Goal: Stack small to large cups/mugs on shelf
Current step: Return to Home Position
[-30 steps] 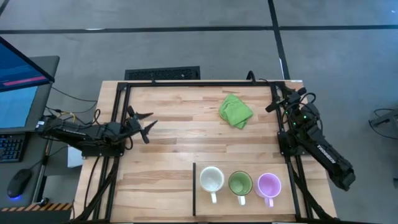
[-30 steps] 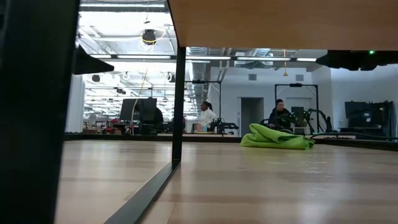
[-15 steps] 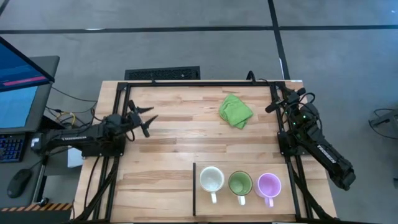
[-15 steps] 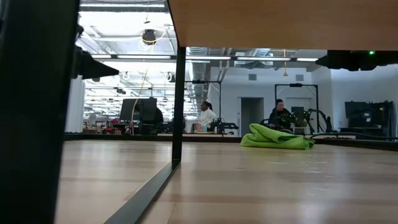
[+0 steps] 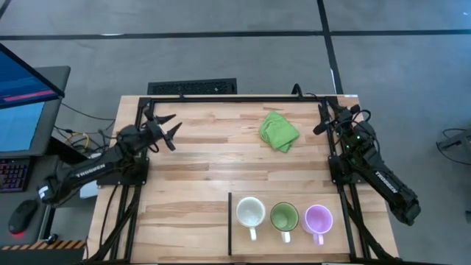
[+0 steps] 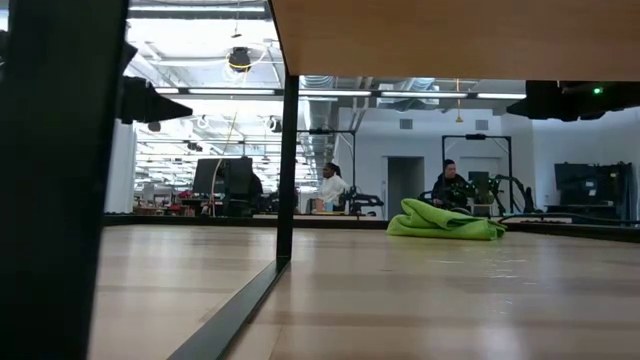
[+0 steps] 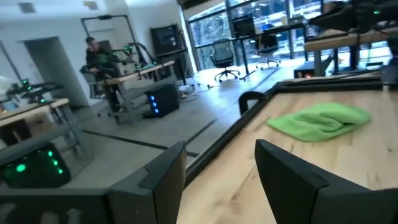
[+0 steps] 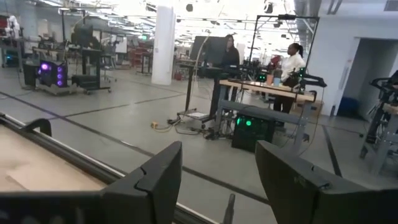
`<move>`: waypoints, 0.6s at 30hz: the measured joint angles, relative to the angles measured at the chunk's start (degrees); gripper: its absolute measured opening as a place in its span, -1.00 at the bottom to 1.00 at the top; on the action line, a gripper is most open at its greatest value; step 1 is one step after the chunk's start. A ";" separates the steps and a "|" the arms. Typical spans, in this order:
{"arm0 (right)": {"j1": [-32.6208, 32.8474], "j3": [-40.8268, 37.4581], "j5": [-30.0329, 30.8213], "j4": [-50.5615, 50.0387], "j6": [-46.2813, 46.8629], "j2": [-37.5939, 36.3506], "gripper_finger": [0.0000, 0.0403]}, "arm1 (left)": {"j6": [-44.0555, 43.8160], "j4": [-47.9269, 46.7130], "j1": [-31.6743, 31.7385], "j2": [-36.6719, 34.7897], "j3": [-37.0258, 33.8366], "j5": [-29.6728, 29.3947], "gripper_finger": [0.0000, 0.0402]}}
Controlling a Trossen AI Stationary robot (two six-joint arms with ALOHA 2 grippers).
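Three mugs stand in a row on the shelf (image 5: 338,228) at the table's near right: white (image 5: 250,212), green (image 5: 284,216) and light purple (image 5: 318,218), mouths up, handles toward the near edge. A thin black strip (image 5: 230,221) marks the shelf's left side. My left gripper (image 5: 167,129) hovers open above the table's far left, well away from the mugs, and points toward the far right. My right gripper (image 5: 321,119) hovers open at the far right corner, pointing out over the far edge. Both hold nothing.
A crumpled green cloth (image 5: 278,130) lies on the wood at the far middle-right, also seen ahead of my left gripper (image 7: 217,186). A black frame (image 5: 235,98) runs along the table's far and side edges. Bare wood stretches across the middle and near left. People sit in the room beyond.
My left arm has swung, carrying its gripper toward the table's far edge and turning it from pointing at the right edge to pointing far-right. Its fingers stay open. The mugs and the cloth have not moved.
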 joint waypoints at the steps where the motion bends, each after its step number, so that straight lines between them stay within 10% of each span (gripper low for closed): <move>1: 0.02 0.00 0.00 0.00 0.01 0.00 0.12 | -0.38 0.01 0.94 -0.01 0.00 0.42 -0.08; 18: 0.00 0.00 0.04 -3.00 -0.01 -0.01 0.12 | -4.12 -0.47 5.72 -4.56 0.00 10.53 -0.08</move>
